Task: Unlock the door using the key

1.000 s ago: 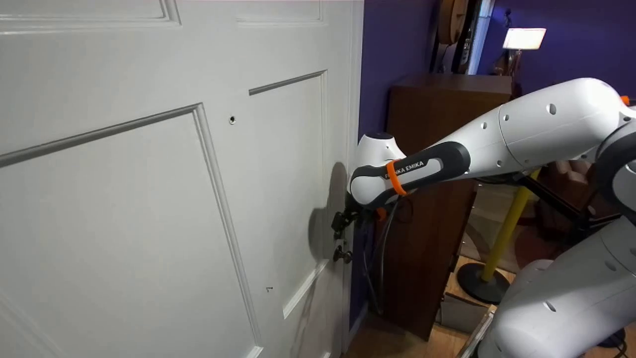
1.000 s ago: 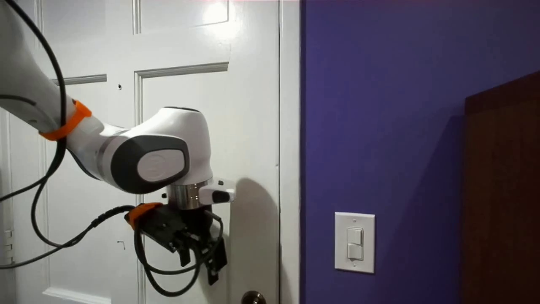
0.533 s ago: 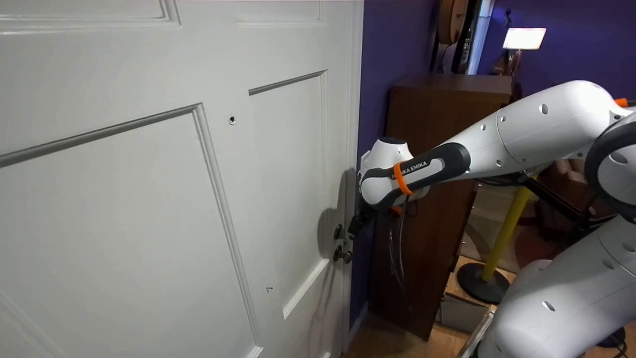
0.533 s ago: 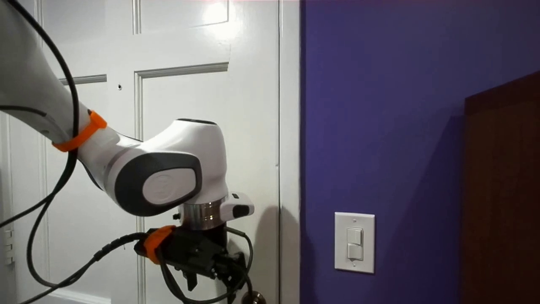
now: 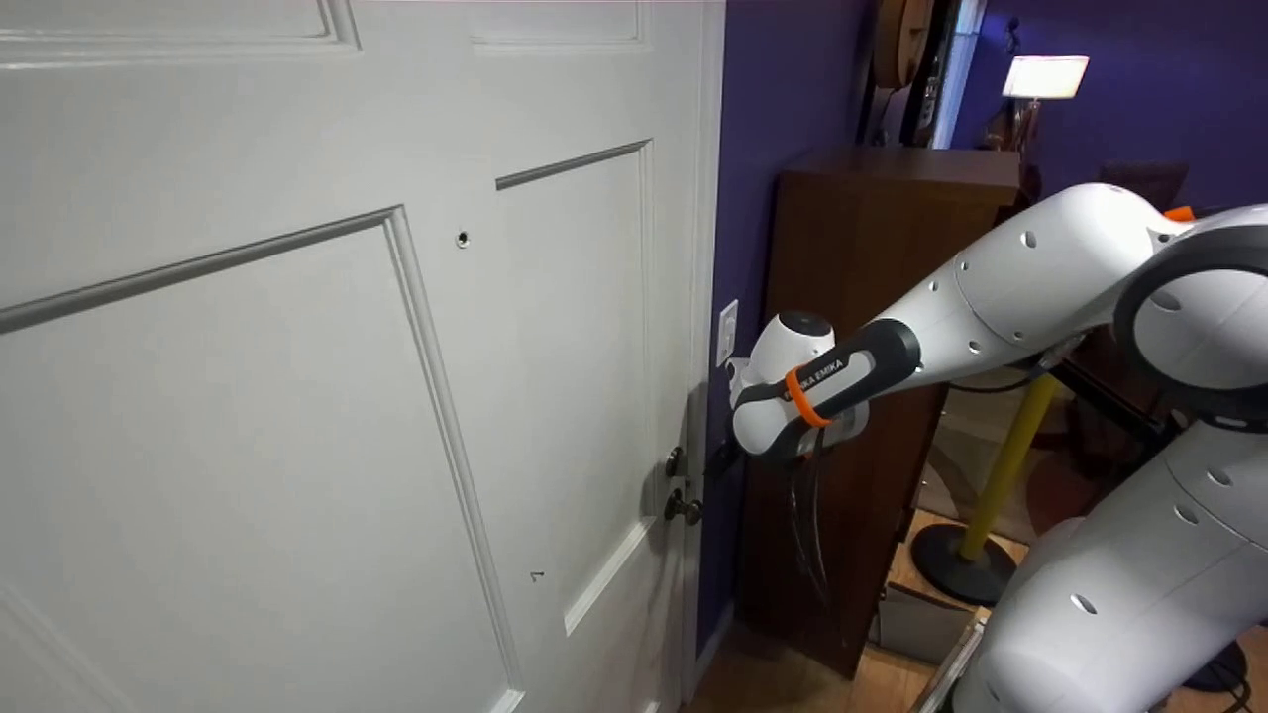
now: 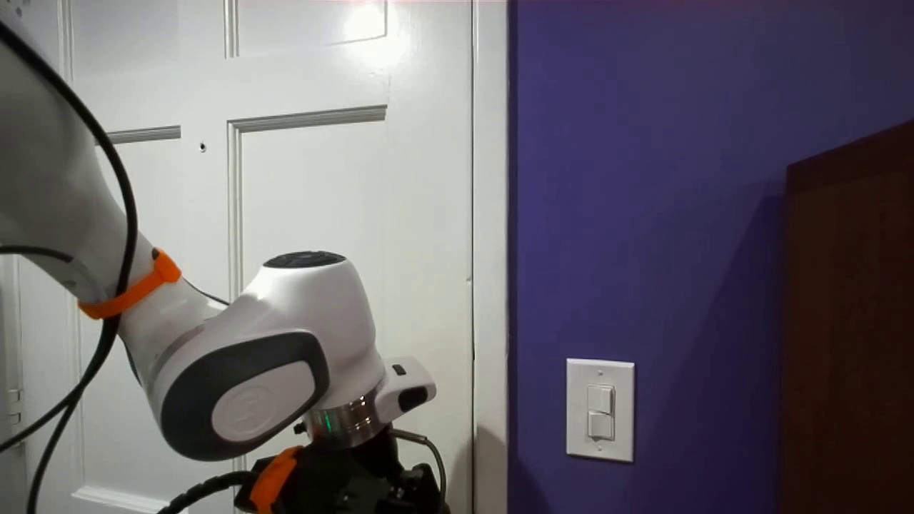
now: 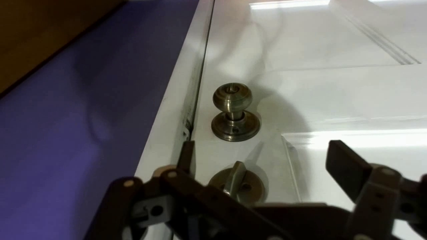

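The white panelled door (image 5: 555, 396) is closed in its frame and also shows in an exterior view (image 6: 314, 164). In the wrist view it carries a round metal knob (image 7: 232, 100) and a round lock plate with a thumb-turn (image 7: 236, 178). The lock also shows small in an exterior view (image 5: 676, 461). My gripper (image 7: 263, 153) is open and empty. The thumb-turn lies between the two fingers' lines, nearer the left finger, and its lower part is hidden behind the gripper. In an exterior view the gripper's fingertips are below the picture edge. No separate key is in view.
The door frame (image 7: 170, 110) and purple wall (image 7: 100, 110) border the lock side. A light switch (image 6: 600, 410) is on that wall. A brown wooden cabinet (image 5: 872, 257) stands close beside the arm. Cables (image 6: 118, 214) hang from the arm.
The arm and hand have moved down to the height of the lock. In an exterior view the hand has also shifted right, off the door face, uncovering the lock and the light switch.
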